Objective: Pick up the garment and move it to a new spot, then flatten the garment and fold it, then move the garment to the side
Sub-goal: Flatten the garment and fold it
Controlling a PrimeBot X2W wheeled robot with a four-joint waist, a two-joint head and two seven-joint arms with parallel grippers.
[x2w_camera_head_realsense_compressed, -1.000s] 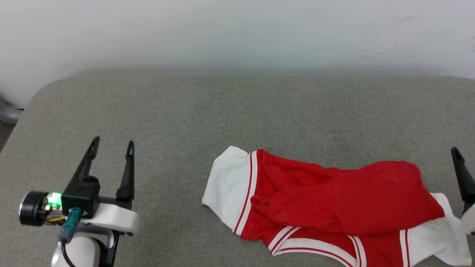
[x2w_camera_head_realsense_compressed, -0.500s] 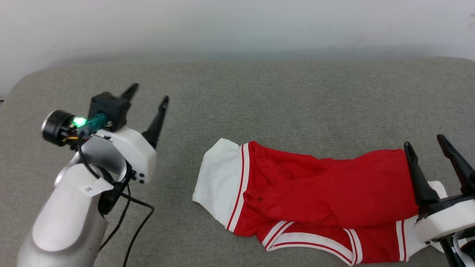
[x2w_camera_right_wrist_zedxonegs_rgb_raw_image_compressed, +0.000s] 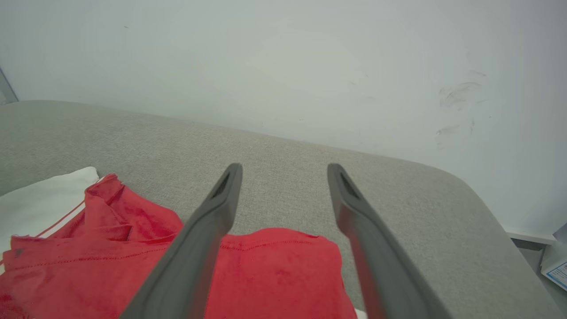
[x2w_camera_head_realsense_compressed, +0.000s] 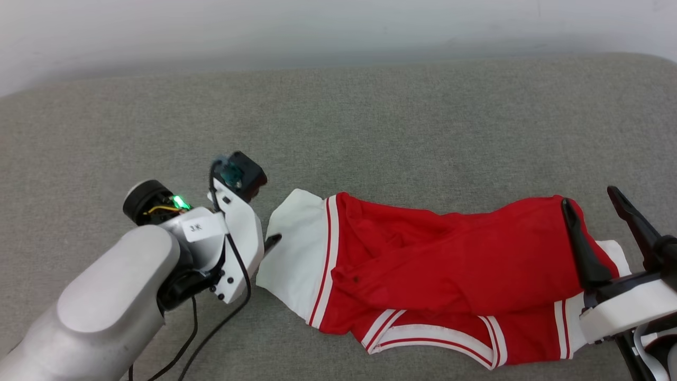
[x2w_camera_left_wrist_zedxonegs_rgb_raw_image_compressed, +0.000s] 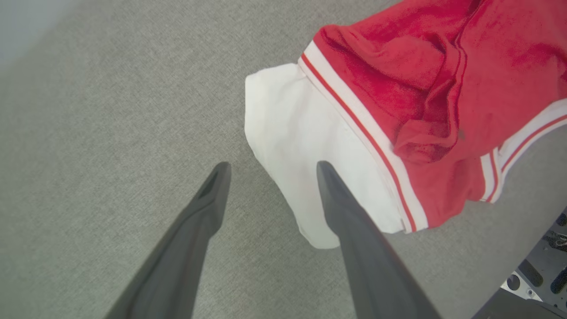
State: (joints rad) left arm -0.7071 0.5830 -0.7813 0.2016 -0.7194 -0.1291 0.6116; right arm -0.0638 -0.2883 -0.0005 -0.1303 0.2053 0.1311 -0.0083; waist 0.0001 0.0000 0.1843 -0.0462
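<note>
The garment (x2w_camera_head_realsense_compressed: 449, 270), red with white sleeves and striped trim, lies crumpled on the grey padded surface (x2w_camera_head_realsense_compressed: 370, 121). My left gripper (x2w_camera_left_wrist_zedxonegs_rgb_raw_image_compressed: 273, 165) is open and points down at its left white sleeve (x2w_camera_left_wrist_zedxonegs_rgb_raw_image_compressed: 301, 146). One finger is over the sleeve and the other over bare surface, with the sleeve's edge between them. In the head view the wrist hides most of this gripper, and one fingertip (x2w_camera_head_realsense_compressed: 274, 241) pokes out beside the sleeve (x2w_camera_head_realsense_compressed: 296, 254). My right gripper (x2w_camera_head_realsense_compressed: 589, 196) is open above the garment's right end (x2w_camera_right_wrist_zedxonegs_rgb_raw_image_compressed: 274, 266) and holds nothing.
A white wall (x2w_camera_head_realsense_compressed: 317, 26) runs behind the surface. The surface's rounded right corner (x2w_camera_right_wrist_zedxonegs_rgb_raw_image_compressed: 478, 199) drops away, with a paper item (x2w_camera_right_wrist_zedxonegs_rgb_raw_image_compressed: 559, 266) beyond it. A black cable (x2w_camera_head_realsense_compressed: 211, 333) hangs from my left arm. Part of the robot's base (x2w_camera_left_wrist_zedxonegs_rgb_raw_image_compressed: 536, 274) shows beside the garment.
The head camera has shifted. My left arm has swung right and tipped down to the white sleeve. My right gripper has come in from the right edge, over the garment's right end.
</note>
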